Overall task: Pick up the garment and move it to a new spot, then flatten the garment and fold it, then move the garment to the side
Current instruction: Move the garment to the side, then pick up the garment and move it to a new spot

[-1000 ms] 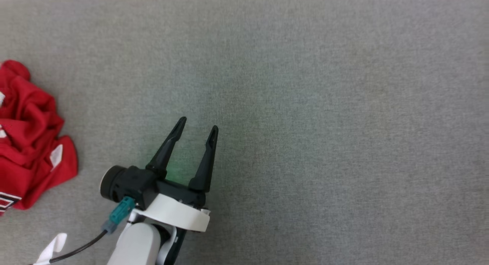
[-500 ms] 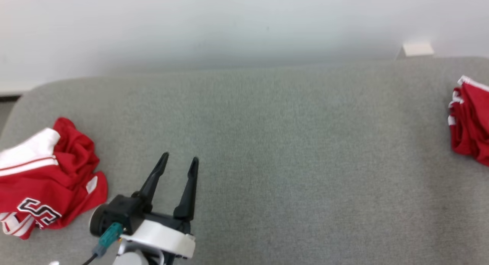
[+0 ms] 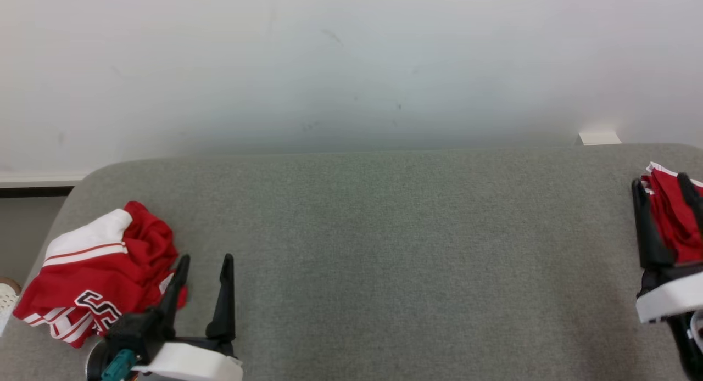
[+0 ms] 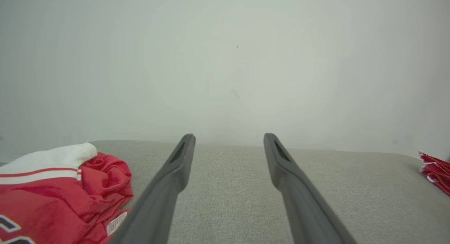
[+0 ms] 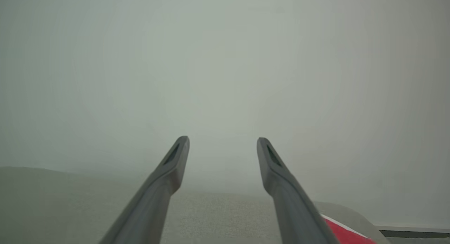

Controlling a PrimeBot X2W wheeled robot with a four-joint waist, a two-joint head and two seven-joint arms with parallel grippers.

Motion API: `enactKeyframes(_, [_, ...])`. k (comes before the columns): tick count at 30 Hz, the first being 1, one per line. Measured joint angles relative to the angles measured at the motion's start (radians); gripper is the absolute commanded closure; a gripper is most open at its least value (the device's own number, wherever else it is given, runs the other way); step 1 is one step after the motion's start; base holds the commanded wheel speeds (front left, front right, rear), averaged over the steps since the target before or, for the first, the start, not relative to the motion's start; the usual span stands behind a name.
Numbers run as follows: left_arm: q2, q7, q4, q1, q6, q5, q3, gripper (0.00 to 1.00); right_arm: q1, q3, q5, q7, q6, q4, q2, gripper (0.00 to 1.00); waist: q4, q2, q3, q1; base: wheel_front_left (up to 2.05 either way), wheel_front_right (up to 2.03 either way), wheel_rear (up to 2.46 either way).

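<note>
Risk of snagging one loose fold of crumpled red-and-white jersey garment [image 3: 93,276], heaped near left corner of grey fabric-covered table [image 3: 384,233], and dragging it over the edge. Lies just beside left tool [image 3: 206,257], spread wide, empty. Same for right tool [image 3: 660,180], by second red cloth heap [image 3: 667,216]: possible mix-up.

Bare, lab-like room, grey cloth-covered table [image 3: 395,216], plain white wall [image 3: 340,62]
</note>
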Motion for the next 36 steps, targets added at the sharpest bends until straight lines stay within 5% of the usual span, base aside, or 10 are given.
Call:
enactKeyframes(7, [-0.005, 0.000, -0.009, 0.052, 0.010, 0.000, 0.044, 0.00, 0.259, -0.087, -0.021, 0.006, 0.000, -0.226, 0.124, 0.00, 0.020, 0.0000, -0.020, 0.0000, 0.00, 0.00, 0.00])
enactKeyframes(13, [-0.011, 0.000, -0.007, 0.081, 0.010, 0.000, 0.049, 0.00, 0.386, -0.104, -0.050, -0.006, 0.000, -0.283, 0.227, 0.00, 0.028, 0.0000, -0.019, 0.0001, 0.00, 0.00, 0.00])
enactKeyframes(36, [-0.014, 0.000, 0.039, 0.089, 0.010, -0.018, -0.002, 0.00, 0.404, -0.074, -0.078, -0.019, 0.000, -0.225, 0.277, 0.00, 0.025, 0.0000, -0.020, 0.0002, 0.00, 0.00, 0.00])
